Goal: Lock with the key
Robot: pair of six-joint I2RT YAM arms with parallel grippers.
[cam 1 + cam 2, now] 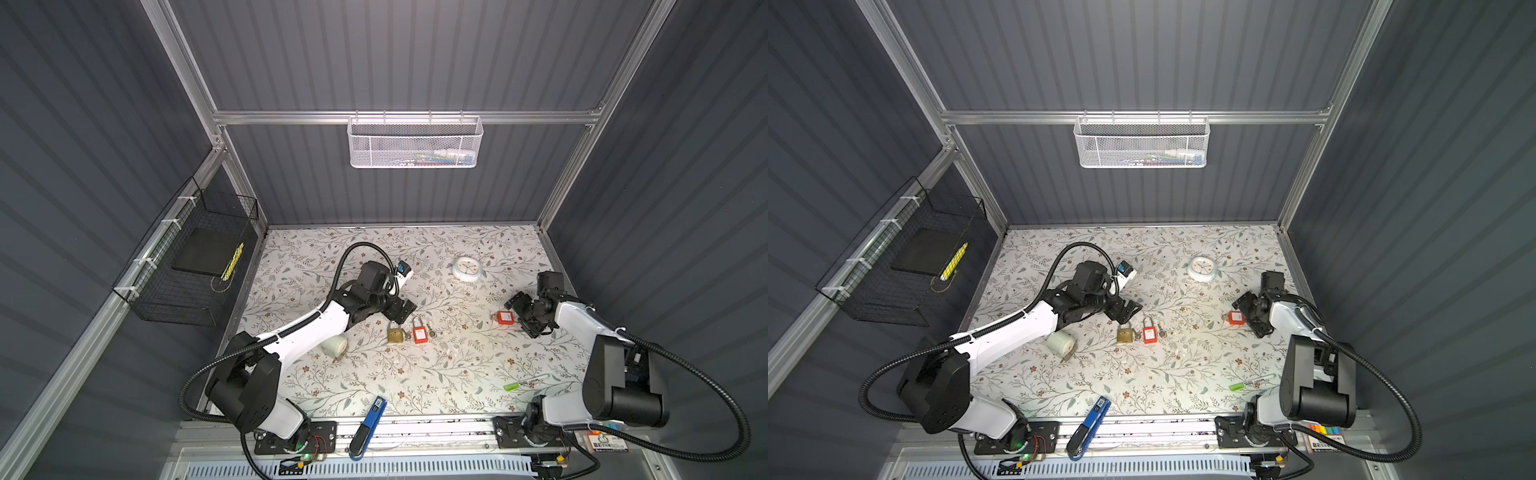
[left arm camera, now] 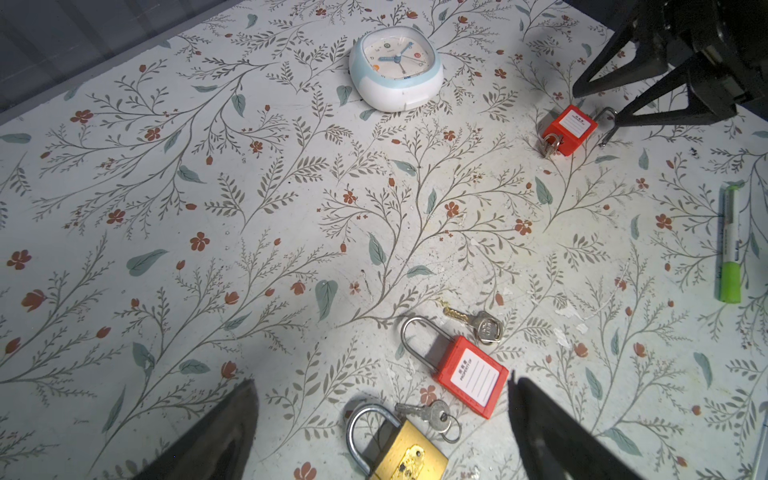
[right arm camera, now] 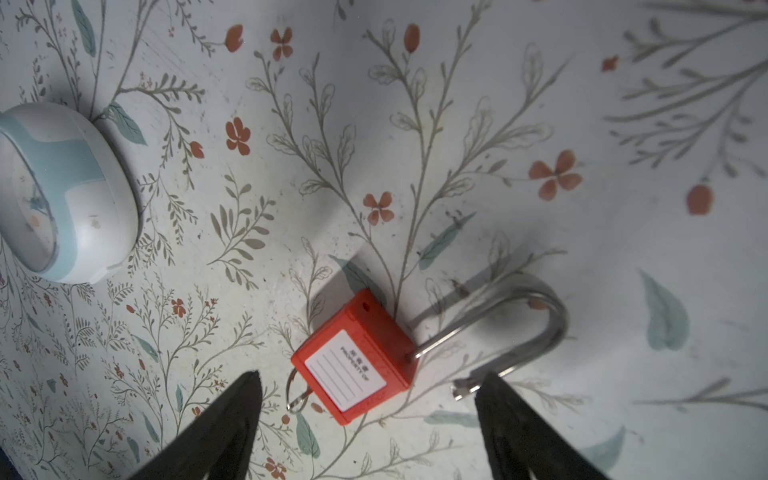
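As seen from the right wrist, recorded right gripper (image 3: 370,376) low over the table (image 3: 623,249), jaws wide apart, clamped on nothing. Found open red padlock (image 3: 353,365) lying flat just ahead of the fingertips (image 3: 232,424), label side up, right of table centre in both top views and well apart from the other locks. Noted red plastic body with white lined label; steel shackle (image 3: 548,316) swung out, one leg seated in the body, free end at the tip of one finger, contact not determinable. Noted key ring (image 3: 296,392) protruding from the base of the body, key blade hidden.

Recorded left gripper (image 2: 381,380) also spread wide and empty, poised just beside brass padlock (image 2: 399,453) and second red padlock (image 2: 473,376), laid side by side near table centre, shackles pointing toward the back wall. Noted ringed key (image 2: 432,413) lying between these two, loose key (image 2: 478,326) just beside the second red padlock's shackle.

Logged farther out: clock (image 2: 397,68) toward the back, green marker (image 2: 731,245) toward the front right, tape roll (image 1: 336,345) beside the left arm.
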